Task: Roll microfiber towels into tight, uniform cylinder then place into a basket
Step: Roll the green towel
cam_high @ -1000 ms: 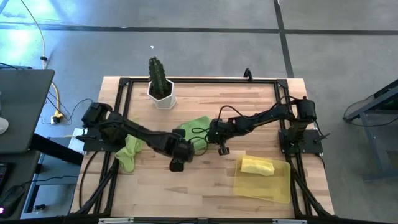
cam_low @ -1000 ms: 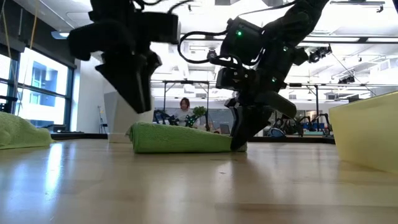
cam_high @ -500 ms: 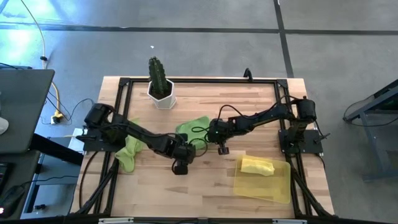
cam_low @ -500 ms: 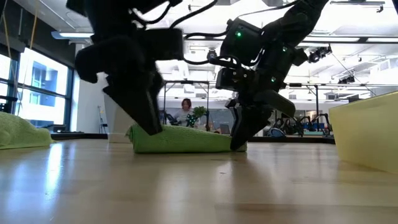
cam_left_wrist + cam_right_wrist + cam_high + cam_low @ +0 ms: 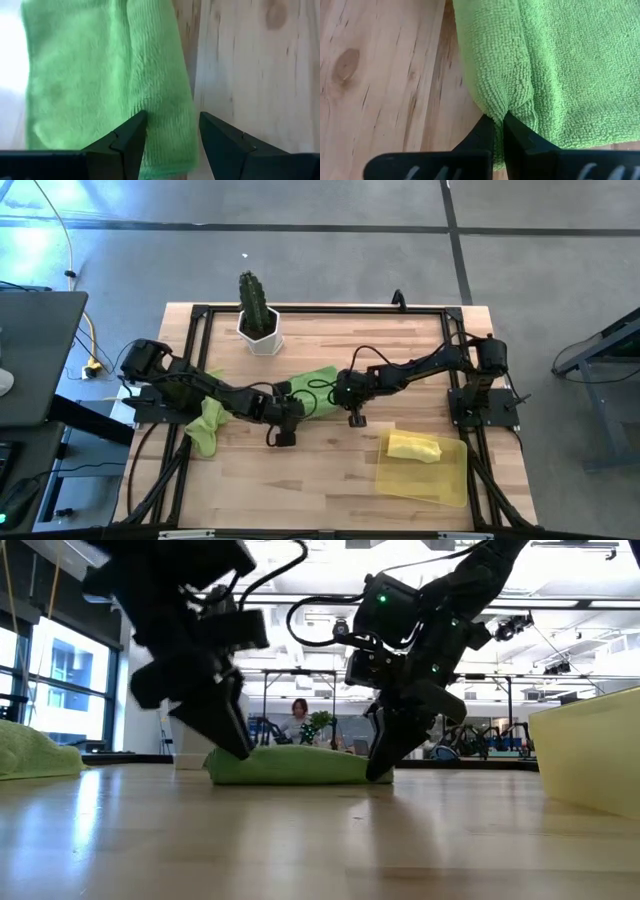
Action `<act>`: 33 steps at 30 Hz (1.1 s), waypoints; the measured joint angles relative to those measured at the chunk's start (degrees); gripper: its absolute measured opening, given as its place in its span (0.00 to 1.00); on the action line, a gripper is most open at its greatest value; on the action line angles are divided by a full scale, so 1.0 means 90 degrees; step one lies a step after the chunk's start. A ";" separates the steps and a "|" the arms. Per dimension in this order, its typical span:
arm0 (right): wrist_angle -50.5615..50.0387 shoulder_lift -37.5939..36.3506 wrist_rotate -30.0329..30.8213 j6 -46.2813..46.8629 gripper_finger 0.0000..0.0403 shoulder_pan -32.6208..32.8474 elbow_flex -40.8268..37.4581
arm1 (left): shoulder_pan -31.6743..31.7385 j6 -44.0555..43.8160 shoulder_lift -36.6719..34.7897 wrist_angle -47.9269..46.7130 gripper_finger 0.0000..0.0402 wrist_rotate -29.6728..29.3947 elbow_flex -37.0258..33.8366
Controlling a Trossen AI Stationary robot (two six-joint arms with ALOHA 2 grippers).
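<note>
Left fingers [image 5: 170, 145] spread astride green towel [image 5: 100, 85] edge, right fingers [image 5: 499, 142] pinching it, towel half hidden by arms

A robotics lab: large open hall with ceiling strip lights [image 5: 560, 548], concrete floor [image 5: 320, 260], more framed rigs [image 5: 480, 735] behind a seated person [image 5: 297, 718]

Layout of my table, seen from above

The towel being worked [image 5: 312, 387] lies mid-table, my left gripper [image 5: 279, 437] at its near left corner and my right gripper [image 5: 352, 420] at its near right corner; a second towel [image 5: 206, 425] lies well to the left under my left arm; the cactus pot [image 5: 262, 335] stands behind, near the far edge; the basket [image 5: 450, 480] sits near right, a rolled towel [image 5: 414, 447] in it
</note>
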 joint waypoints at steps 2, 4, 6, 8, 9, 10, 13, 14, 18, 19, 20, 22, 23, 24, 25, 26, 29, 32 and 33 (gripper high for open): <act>0.0004 0.0000 0.0014 0.0000 0.00 -0.0001 0.0001 | 0.0073 0.0019 0.0009 0.0283 0.43 0.0100 -0.0195; 0.0024 0.0000 -0.0011 0.0027 0.00 -0.0003 -0.0001 | 0.0165 0.0015 0.0051 0.0647 0.43 0.0201 -0.0359; 0.0003 0.0002 -0.0028 0.0112 0.00 -0.0003 0.0003 | 0.0234 0.0016 0.0110 0.0689 0.43 0.0241 -0.0448; 0.0003 0.0002 -0.0039 0.0120 0.00 -0.0002 0.0003 | 0.0282 0.0015 0.0177 0.0722 0.43 0.0250 -0.0460; 0.0003 0.0002 -0.0050 0.0117 0.00 -0.0001 0.0003 | 0.0297 0.0015 0.0215 0.0747 0.43 0.0250 -0.0457; 0.0006 0.0002 -0.0059 0.0115 0.00 -0.0001 0.0003 | 0.0313 0.0013 0.0259 0.0759 0.43 0.0250 -0.0455; 0.0005 0.0002 -0.0099 0.0116 0.00 -0.0003 0.0003 | 0.0335 -0.0147 0.0406 0.0761 0.43 0.0250 -0.0429; 0.0012 0.0002 -0.0099 0.0118 0.00 -0.0003 0.0005 | 0.0342 -0.0246 0.0422 0.0735 0.42 0.0265 -0.0428; 0.0074 0.0002 -0.0099 0.0114 0.00 -0.0003 0.0003 | 0.0430 -0.0611 0.0420 0.0660 0.31 0.0735 -0.0428; 0.0081 0.0002 -0.0097 0.0119 0.00 -0.0003 0.0003 | 0.0450 -0.0696 0.0397 0.0639 0.26 0.0843 -0.0432; 0.0078 0.0002 -0.0105 0.0147 0.00 -0.0003 0.0003 | 0.0483 -0.0790 0.0376 0.0634 0.21 0.0982 -0.0433; 0.0081 0.0005 -0.0232 0.0345 0.00 -0.0027 0.0008 | 0.0529 -0.1071 0.0336 0.0635 0.11 0.1327 -0.0433; 0.0067 0.0005 -0.0377 0.0515 0.00 -0.0051 0.0010 | 0.0562 -0.1225 0.0309 0.0629 0.06 0.1564 -0.0434; 0.0063 0.0007 -0.0586 0.0704 0.00 -0.0087 0.0022 | 0.0599 -0.1400 0.0289 0.0627 0.04 0.1787 -0.0436; 0.0055 0.0007 -0.0806 0.0885 0.00 -0.0129 0.0021 | 0.0635 -0.1561 0.0270 0.0632 0.03 0.1980 -0.0439; 0.0033 0.0010 -0.1002 0.1022 0.00 -0.0166 0.0020 | 0.0653 -0.1677 0.0218 0.0633 0.04 0.2127 -0.0441; -0.0015 0.0025 -0.1595 0.1275 0.00 -0.0253 0.0065 | 0.0680 -0.1907 0.0087 0.0618 0.05 0.2443 -0.0461; -0.0121 0.0045 -0.2361 0.1487 0.00 -0.0356 0.0178 | 0.0736 -0.2227 -0.0039 0.0592 0.04 0.2789 -0.0465; -0.0168 0.0054 -0.2661 0.1623 0.00 -0.0399 0.0238 | 0.0770 -0.2368 -0.0097 0.0555 0.04 0.2914 -0.0465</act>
